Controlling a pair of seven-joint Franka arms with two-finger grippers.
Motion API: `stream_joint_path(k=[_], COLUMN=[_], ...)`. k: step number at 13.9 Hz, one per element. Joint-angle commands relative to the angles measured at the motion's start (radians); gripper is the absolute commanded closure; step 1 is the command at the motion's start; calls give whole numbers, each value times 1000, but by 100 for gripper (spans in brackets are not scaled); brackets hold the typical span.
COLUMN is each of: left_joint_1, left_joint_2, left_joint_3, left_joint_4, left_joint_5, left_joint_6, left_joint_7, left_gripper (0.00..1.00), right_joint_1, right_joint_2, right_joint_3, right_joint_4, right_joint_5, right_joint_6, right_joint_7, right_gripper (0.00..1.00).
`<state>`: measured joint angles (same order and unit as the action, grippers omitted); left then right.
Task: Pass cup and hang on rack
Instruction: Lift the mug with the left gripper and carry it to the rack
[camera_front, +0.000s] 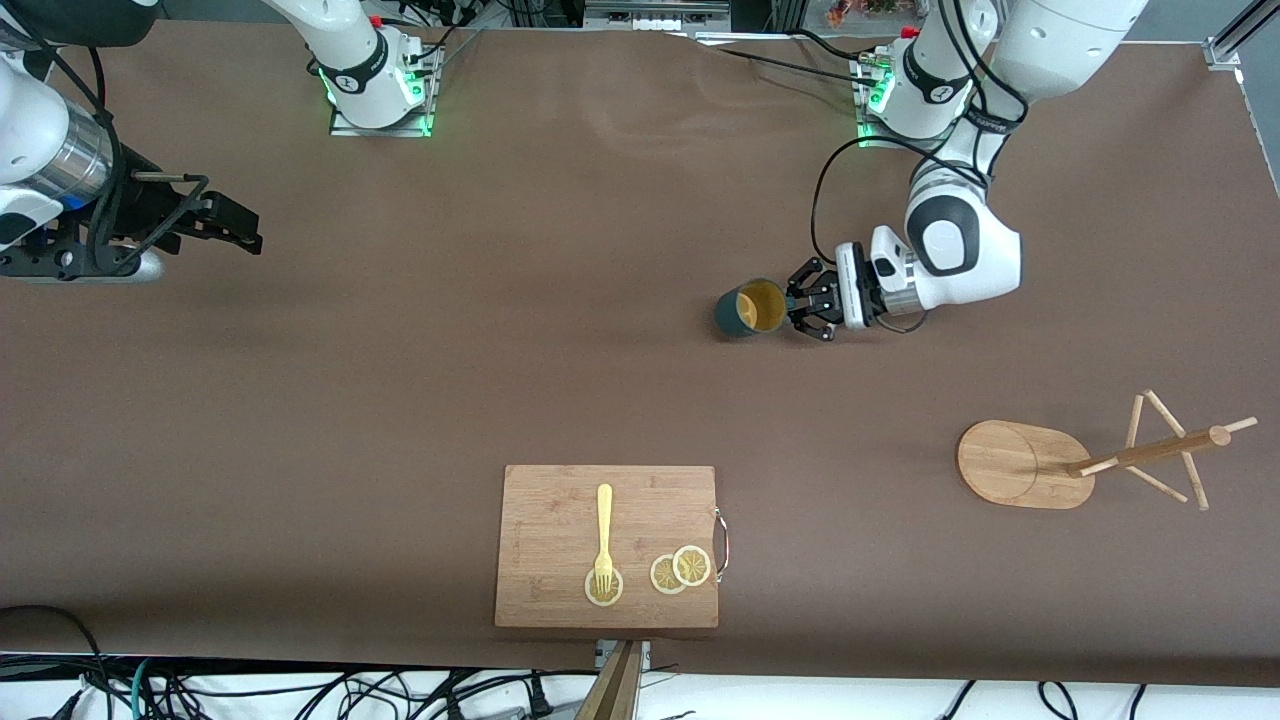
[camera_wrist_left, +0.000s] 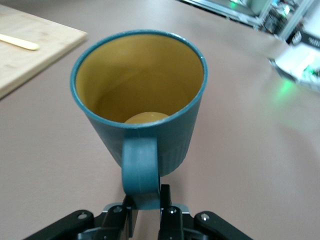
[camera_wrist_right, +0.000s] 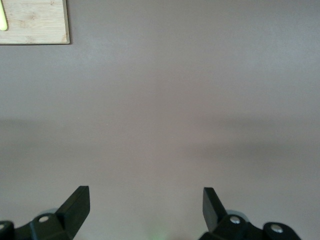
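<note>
The dark teal cup (camera_front: 748, 308) with a yellowish-tan inside hangs from my left gripper (camera_front: 797, 308), over the bare table near the left arm's base. In the left wrist view the cup (camera_wrist_left: 145, 135) fills the middle of the picture. My left gripper (camera_wrist_left: 147, 197) is shut on its teal handle (camera_wrist_left: 141, 170), one finger on each side. The wooden rack (camera_front: 1020, 463), with an oval base, a post and thin pegs, stands toward the left arm's end, nearer the front camera than the cup. My right gripper (camera_front: 243, 228) waits open and empty over the right arm's end, and its own view (camera_wrist_right: 145, 192) shows mostly bare table.
A wooden cutting board (camera_front: 607, 545) with a metal handle lies near the front edge. It holds a yellow fork (camera_front: 603, 535) and lemon slices (camera_front: 680, 568). The board's corner shows in the left wrist view (camera_wrist_left: 30, 50) and in the right wrist view (camera_wrist_right: 32, 22).
</note>
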<state>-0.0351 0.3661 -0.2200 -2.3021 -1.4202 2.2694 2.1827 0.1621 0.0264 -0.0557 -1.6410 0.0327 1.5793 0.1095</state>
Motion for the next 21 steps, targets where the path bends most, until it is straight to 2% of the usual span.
stream_joint_path(k=[1, 3, 4, 7, 10, 13, 21], left_joint_1=[85, 154, 174, 181, 198, 215, 288], left_joint_2=[-93, -140, -150, -153, -153, -157, -213], left_joint_3=[-2, 5, 25, 164, 273, 336, 410], left_joint_4=[-8, 51, 76, 111, 145, 176, 210], left_joint_5=[135, 348, 406, 420, 426, 434, 432], left_joint_6=[-98, -183, -229, -399, -510, -595, -697], left_joint_7=[-268, -528, -605, -728, -852, -948, -1270], left_gripper=[100, 100, 100, 100, 100, 100, 100], right_joint_1=[-9, -9, -9, -7, 16, 46, 56], right_joint_2=[-25, -23, -22, -5, 4, 6, 1], right_joint_3=[11, 11, 11, 13, 16, 16, 16], right_joint_4=[-28, -29, -29, -31, -31, -31, -31], right_joint_5=[-4, -5, -11, -30, -51, -65, -68], right_joint_6=[7, 7, 8, 14, 16, 16, 4], right_joint_7=[10, 12, 10, 18, 18, 39, 55], right_gripper=[0, 0, 0, 0, 0, 0, 0])
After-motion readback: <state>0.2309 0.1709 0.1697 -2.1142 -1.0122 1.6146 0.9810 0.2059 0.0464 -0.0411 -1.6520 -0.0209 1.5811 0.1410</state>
